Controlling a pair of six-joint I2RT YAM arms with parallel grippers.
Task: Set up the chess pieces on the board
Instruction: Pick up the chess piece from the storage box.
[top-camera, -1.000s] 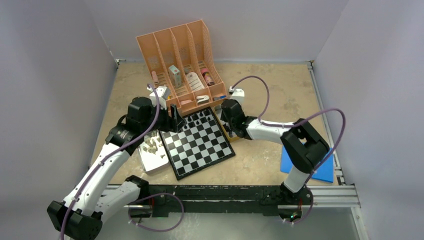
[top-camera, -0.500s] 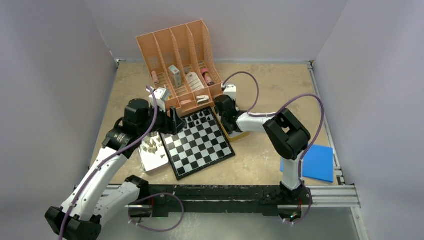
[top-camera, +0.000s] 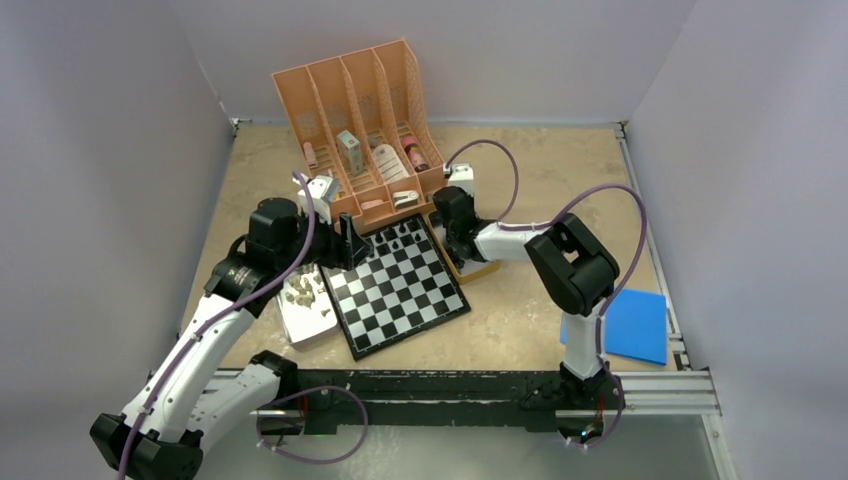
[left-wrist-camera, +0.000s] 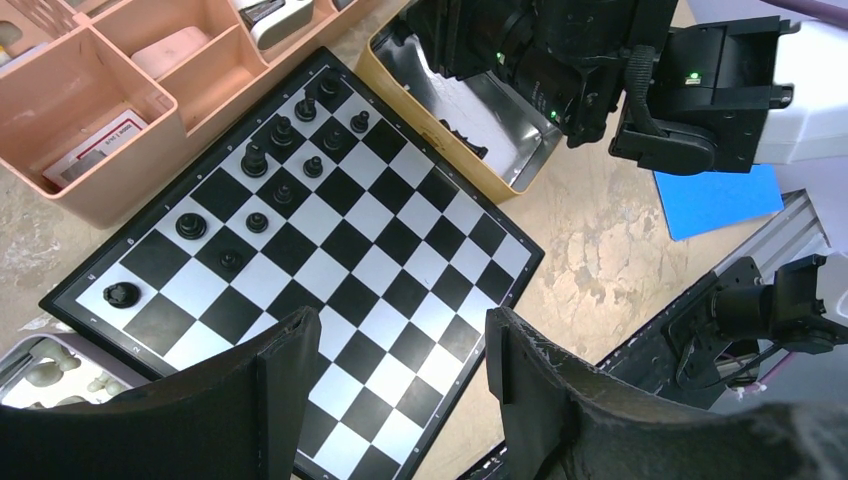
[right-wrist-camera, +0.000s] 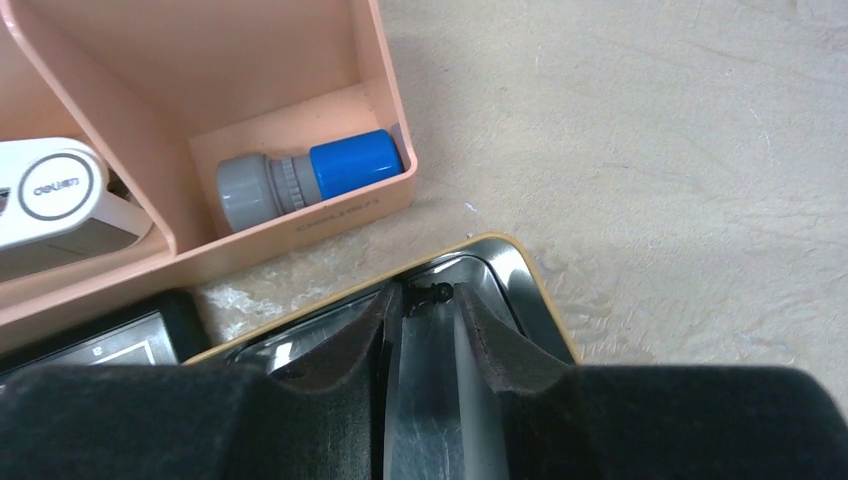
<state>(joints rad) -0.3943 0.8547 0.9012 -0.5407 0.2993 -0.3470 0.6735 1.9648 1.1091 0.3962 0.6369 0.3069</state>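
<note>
Operator: Step?
Technician: Pickup, we judge: chess pieces (left-wrist-camera: 255, 158) stand on the board's (left-wrist-camera: 380, 215) far rows; one black piece (right-wrist-camera: 432, 291) lies in the tray (right-wrist-camera: 520, 268) between the right gripper's (right-wrist-camera: 430, 303) fingertips, grip unconfirmed; left gripper (left-wrist-camera: 400, 335) open, empty
Operator: Next?
Technician: We clamp, lift

White gadget (right-wrist-camera: 60, 200): round logo, roughly "deli". Organizer wall (right-wrist-camera: 330, 215): embossed line, unreadable.

Your board (top-camera: 395, 285) lies ahead with chess pieces (top-camera: 402, 236) on its far rows; the organiser (top-camera: 350, 100) stands behind it, the left tray (top-camera: 312, 325) and right tray (left-wrist-camera: 500, 105) flank it, and the sheet (top-camera: 625, 325) lies well right
</note>
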